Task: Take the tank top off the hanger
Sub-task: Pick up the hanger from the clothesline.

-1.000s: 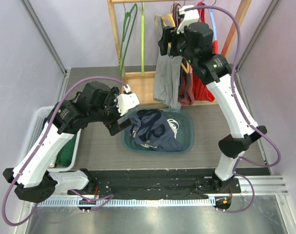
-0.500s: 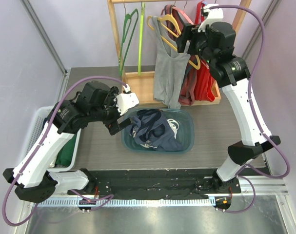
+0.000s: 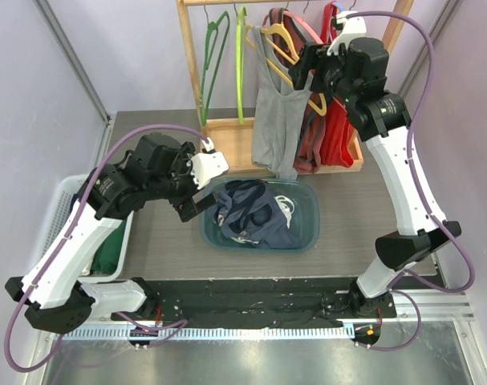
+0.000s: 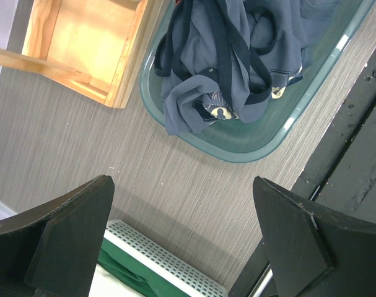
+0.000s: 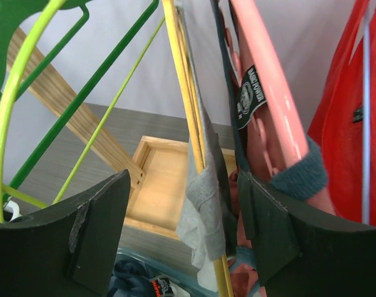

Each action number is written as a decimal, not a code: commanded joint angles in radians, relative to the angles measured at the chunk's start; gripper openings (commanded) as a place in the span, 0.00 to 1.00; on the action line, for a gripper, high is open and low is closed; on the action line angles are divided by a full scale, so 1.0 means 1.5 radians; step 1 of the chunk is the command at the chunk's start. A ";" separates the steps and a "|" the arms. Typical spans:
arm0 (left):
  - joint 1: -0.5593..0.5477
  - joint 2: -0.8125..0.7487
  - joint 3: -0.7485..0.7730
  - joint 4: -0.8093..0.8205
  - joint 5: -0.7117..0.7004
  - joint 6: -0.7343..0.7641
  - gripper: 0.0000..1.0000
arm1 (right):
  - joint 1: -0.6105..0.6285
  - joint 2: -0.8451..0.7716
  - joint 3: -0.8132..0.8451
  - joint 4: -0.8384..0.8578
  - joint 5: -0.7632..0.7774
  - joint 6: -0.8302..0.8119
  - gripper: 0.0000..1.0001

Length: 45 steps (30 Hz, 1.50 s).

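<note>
1. Your grey tank top (image 3: 275, 128) hangs from the wooden rack (image 3: 189, 64) on a slanted yellow plastic hanger (image 3: 277, 46), long axis vertical, hem down.
2. The right gripper (image 3: 306, 68) hides part of the hanger.
3. Its fingers straddle the hanger, clamping nothing. Below the rack, the left gripper (image 4: 181, 185) gapes empty.

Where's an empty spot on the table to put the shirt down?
Bare table lies right of the teal bin, up to the right arm. Another strip runs between bin and white basket, under the left arm. The back corner left of the wooden rack is bare too. Crowded: the rack's hangers and clothes, and the full bin.
</note>
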 commanded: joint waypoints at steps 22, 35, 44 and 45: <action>0.008 -0.014 -0.001 0.024 0.002 -0.006 1.00 | 0.029 0.005 -0.071 0.162 -0.026 -0.060 0.01; 0.010 -0.019 -0.006 0.026 -0.004 -0.007 1.00 | 0.154 -0.046 -0.146 0.386 0.228 -0.220 0.01; 0.012 -0.024 -0.006 0.025 -0.010 -0.005 1.00 | 0.156 -0.062 -0.145 0.452 0.283 -0.236 0.02; 0.013 -0.024 -0.007 0.026 -0.009 -0.005 1.00 | 0.157 -0.064 -0.142 0.453 0.283 -0.239 0.01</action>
